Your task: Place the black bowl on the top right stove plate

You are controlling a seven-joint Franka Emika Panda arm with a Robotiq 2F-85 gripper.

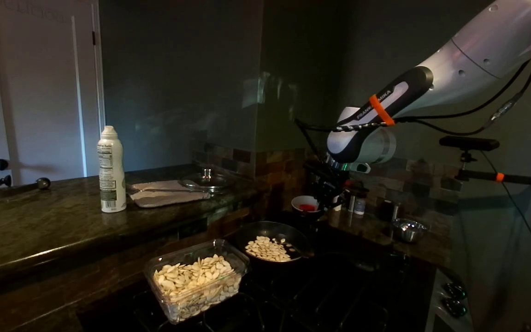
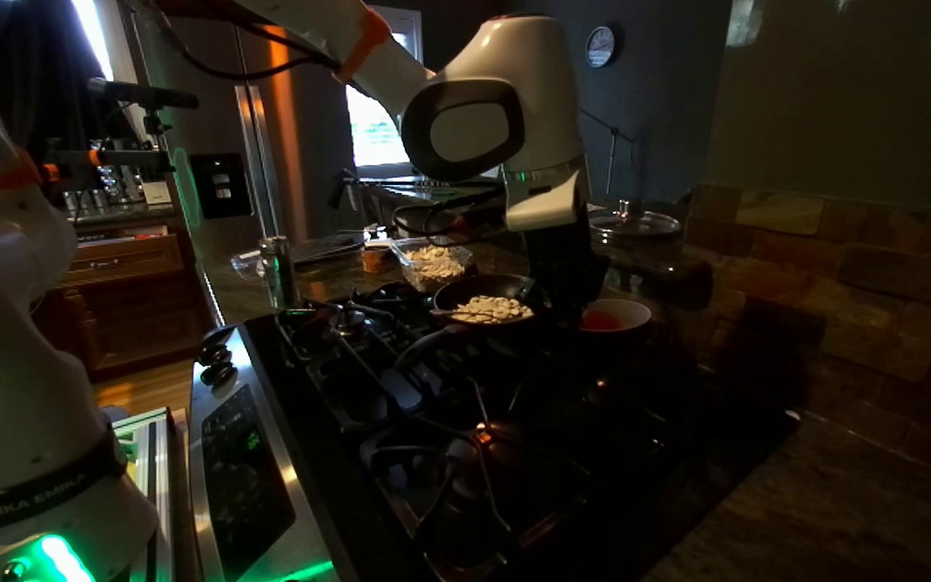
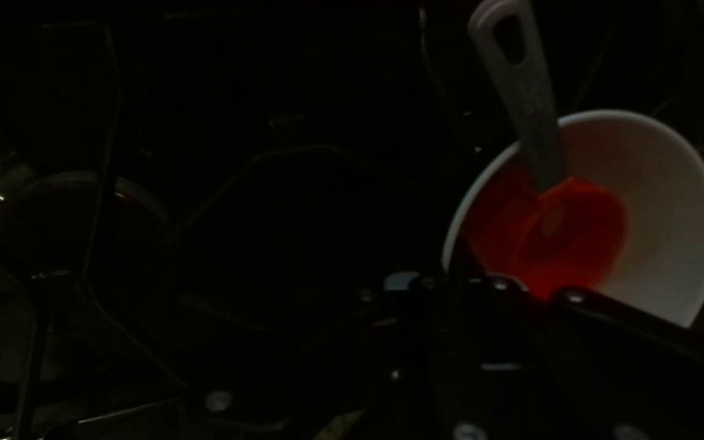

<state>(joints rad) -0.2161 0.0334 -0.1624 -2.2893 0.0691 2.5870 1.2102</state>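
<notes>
Where the black two-fingered tool (image 3: 450, 269) hangs over the black gas stove with metal grates (image 2: 482, 428), it is pressed together, pinching the rim of the round bowl with a white inside (image 3: 663, 220). Seen from the wrist, the bowl's inner wall is smooth, pale and slightly creamy, edged by a thin, lighter rim, part of which the tool hides. The outer side sinks into shadow, so its colour cannot be made out. A red utensil with a flat grey handle (image 3: 540, 134) leans over the rim, the long hole in its handle showing outside the bowl and its rounded head low within; red also tinges the bowl's wall beside it.

In both exterior views the bowl is just beside the round black frying pan (image 1: 270, 227), toward the stone-tiled wall (image 2: 861, 307); whether it stands on the stove or is held slightly above cannot be told. Pale, flat seeds (image 1: 268, 249) lie in the pan, and more fill the clear plastic box (image 1: 178, 258) near it. On the dark stone tabletop (image 1: 49, 216) stand a tall white bottle (image 1: 111, 175) and a round glass lid (image 1: 208, 180).
</notes>
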